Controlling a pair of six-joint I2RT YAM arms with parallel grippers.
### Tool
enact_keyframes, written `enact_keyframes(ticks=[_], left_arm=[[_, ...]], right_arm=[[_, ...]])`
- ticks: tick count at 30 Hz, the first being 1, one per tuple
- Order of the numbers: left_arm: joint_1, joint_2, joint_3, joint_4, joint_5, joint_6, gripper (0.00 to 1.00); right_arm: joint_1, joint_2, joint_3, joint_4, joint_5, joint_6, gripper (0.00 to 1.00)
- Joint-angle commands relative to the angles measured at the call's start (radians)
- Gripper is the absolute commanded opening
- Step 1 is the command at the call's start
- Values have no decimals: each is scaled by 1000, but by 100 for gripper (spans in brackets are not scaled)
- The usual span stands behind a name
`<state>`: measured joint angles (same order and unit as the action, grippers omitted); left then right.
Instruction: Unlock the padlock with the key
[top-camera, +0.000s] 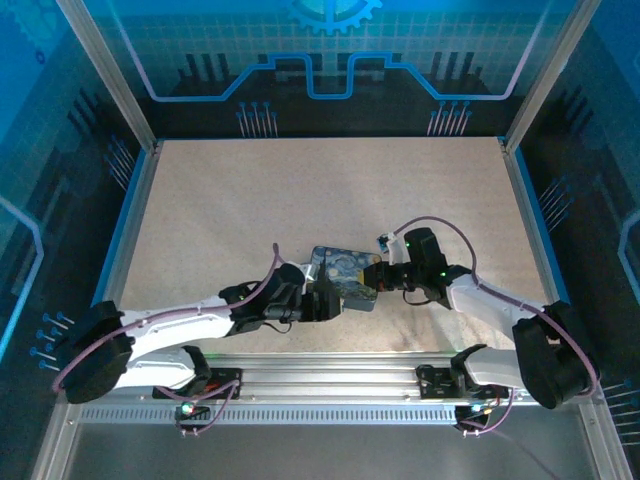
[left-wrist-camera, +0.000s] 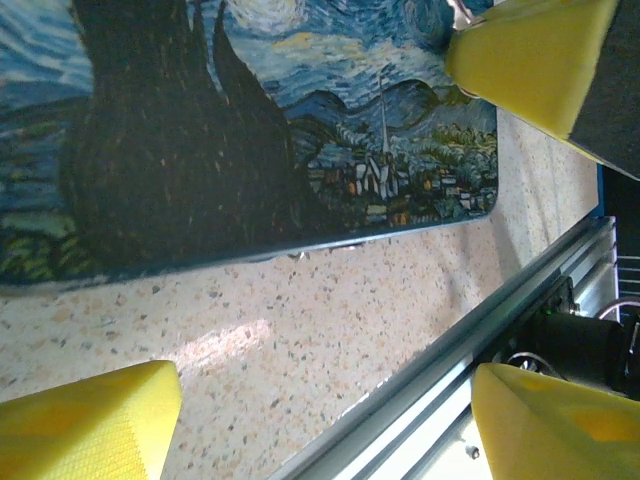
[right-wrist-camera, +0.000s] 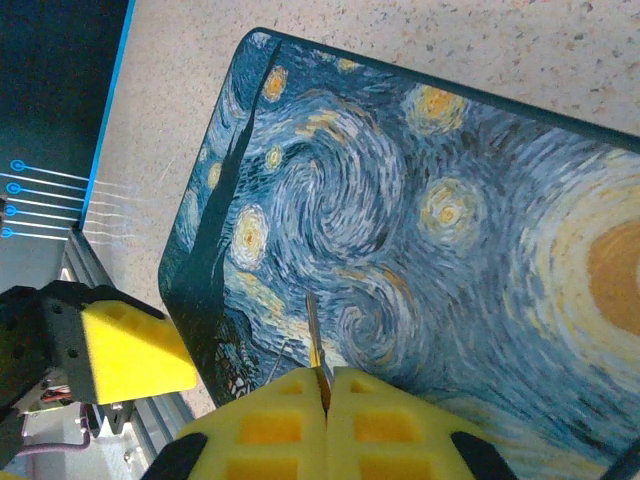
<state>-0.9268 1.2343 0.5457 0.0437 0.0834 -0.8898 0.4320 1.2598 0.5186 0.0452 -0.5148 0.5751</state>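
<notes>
The right gripper (right-wrist-camera: 327, 400) is seen at bottom centre of the right wrist view, its 2 yellow pads pressed together and pinching the key (right-wrist-camera: 313, 325), a thin blade held over the starry-night tin (right-wrist-camera: 420, 200). The left gripper (left-wrist-camera: 320, 425) is spread wide beside the tin's edge. In the top view, a tiny bluish speck, part of the right arm's wrist camera, is seen just above the tin's upper right corner.

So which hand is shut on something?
The right hand: its pads pinch a thin key at the tin. The left hand stands open.
</notes>
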Motion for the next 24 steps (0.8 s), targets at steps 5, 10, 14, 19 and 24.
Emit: enact_keyframes(ticks=[5, 10, 14, 19, 24], left_arm=[[56, 68, -23, 147, -31, -33, 80], [108, 74, -15, 151, -42, 17, 80], [161, 69, -7, 130, -40, 58, 80], [204, 50, -6, 111, -25, 144, 79], [199, 0, -67, 101, -18, 168, 78]], right_arm=[[-6, 67, -17, 1, -16, -5, 4], [21, 114, -20, 44, -21, 19, 4], [54, 157, -11, 91, -18, 44, 4], [87, 210, 7, 131, -5, 66, 4], [99, 244, 25, 142, -1, 77, 4]])
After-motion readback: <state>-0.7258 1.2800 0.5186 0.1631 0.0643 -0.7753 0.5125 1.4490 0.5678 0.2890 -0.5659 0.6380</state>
